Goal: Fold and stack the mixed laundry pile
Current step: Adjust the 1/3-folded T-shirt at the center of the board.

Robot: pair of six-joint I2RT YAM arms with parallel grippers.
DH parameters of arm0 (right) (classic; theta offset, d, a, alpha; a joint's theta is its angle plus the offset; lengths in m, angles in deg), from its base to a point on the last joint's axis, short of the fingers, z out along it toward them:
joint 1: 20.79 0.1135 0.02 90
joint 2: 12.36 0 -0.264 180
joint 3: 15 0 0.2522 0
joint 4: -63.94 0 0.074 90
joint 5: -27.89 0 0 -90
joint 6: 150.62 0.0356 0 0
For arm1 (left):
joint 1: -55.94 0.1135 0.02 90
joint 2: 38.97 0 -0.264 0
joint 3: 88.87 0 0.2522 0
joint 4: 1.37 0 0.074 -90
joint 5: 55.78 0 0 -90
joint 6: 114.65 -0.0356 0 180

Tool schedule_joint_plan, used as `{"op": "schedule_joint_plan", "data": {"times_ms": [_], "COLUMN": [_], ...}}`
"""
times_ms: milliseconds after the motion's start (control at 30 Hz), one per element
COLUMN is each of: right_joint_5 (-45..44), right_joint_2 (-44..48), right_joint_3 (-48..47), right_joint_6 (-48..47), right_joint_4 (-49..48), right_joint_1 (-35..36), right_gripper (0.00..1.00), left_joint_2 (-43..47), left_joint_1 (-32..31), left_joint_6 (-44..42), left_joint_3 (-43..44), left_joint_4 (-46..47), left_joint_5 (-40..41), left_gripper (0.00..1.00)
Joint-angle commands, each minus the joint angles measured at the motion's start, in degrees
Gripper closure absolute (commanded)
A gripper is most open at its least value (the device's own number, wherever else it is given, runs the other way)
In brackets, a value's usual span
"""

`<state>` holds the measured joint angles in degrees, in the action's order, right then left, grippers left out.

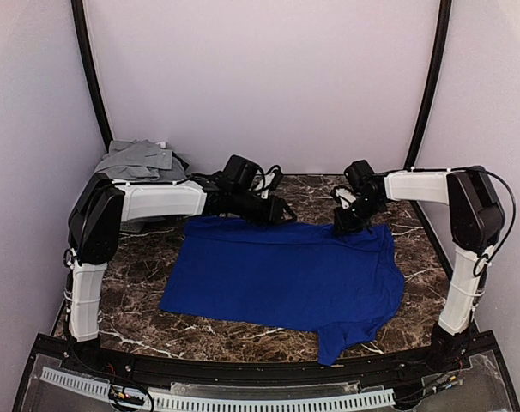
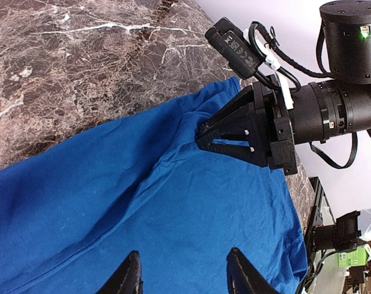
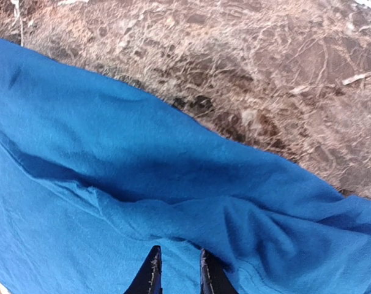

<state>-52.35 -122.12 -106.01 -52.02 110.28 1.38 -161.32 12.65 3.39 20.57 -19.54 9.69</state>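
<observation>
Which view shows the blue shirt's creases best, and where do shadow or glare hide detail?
Right wrist: creases clearest on the blue T-shirt, dark shadow along the deep fold. Left wrist: sharp, wall corner blown out white. Top external: even light, shirt looks nearly flat.

I'm looking at a dark brown marble bench (image 1: 148, 300) veined in white, closed in by pale lilac walls (image 1: 260, 77). A black curved left pole (image 1: 89, 69) rises at the far left and a matching right pole (image 1: 431, 77) at the far right. A white slotted strip (image 1: 243, 401) runs along the near edge.

A robot lab booth is seen: plain pale walls (image 1: 260, 77), black frame poles (image 1: 88, 69), marble-patterned bench (image 1: 131, 292).
</observation>
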Motion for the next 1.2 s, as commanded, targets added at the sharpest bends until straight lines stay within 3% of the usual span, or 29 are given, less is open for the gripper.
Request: {"op": "schedule_joint_plan", "data": {"times_ms": [0, 733, 967, 1067, 1167], "right_joint_5": [-1.8, -5.9, -10.7, -11.8, -12.5], "right_joint_2": [-1.2, -6.7, -6.6, -6.0, -4.2], "right_joint_3": [-2.3, -4.3, -4.5, -4.8, -5.1], "right_joint_6": [-0.9, -2.2, -3.1, -3.3, -3.2], "right_joint_4": [-0.5, 1.2, 2.7, 3.4, 4.6], "right_joint_1": [-0.5, -0.9, 1.0, 1.8, 2.5], "right_gripper": [0.80, 0.66, 0.84, 0.99, 1.00], "left_joint_2": [0.9, 1.1, 1.5, 1.9, 2.4], "left_joint_1": [0.1, 0.9, 0.9, 1.0, 1.1], "left_joint_6": [-1.0, -0.8, -0.9, -1.0, -1.1], "left_joint_3": [1.3, 1.8, 1.6, 1.4, 1.2], "left_joint_4": [-1.0, -1.7, -1.9, -1.9, -1.9], "left_joint_5": [0.5, 0.8, 0.8, 1.0, 1.2], "left_gripper": [0.54, 0.54, 0.54, 0.54, 0.54]}}
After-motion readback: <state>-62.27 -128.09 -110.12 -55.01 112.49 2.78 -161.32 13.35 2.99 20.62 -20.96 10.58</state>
